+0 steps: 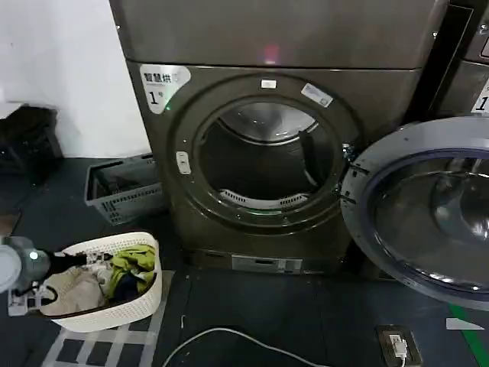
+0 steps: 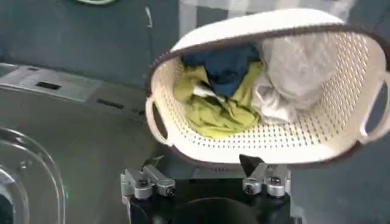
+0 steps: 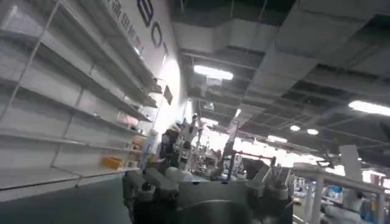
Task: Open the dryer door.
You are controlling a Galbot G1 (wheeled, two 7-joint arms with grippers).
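The dryer door (image 1: 359, 191) stands swung wide open on its hinge to the right of the machine. Its pale inner rim and dark glass face me. The round drum opening (image 1: 267, 157) is uncovered, with the steel drum visible inside. My left gripper (image 2: 204, 165) is low at the far left beside the white laundry basket (image 2: 268, 91), open, with nothing between its fingers (image 2: 152, 179). In the head view that arm (image 1: 19, 267) shows at the left edge. My right gripper (image 3: 201, 176) points up toward the ceiling, away from the dryer, open and empty.
The white basket (image 1: 107, 294) of clothes sits on the floor left of the dryer. A grey crate (image 1: 122, 187) stands behind it by the wall. A white cable (image 1: 229, 340) and a floor socket (image 1: 397, 344) lie in front. A neighbouring machine (image 1: 466, 69) stands at the right.
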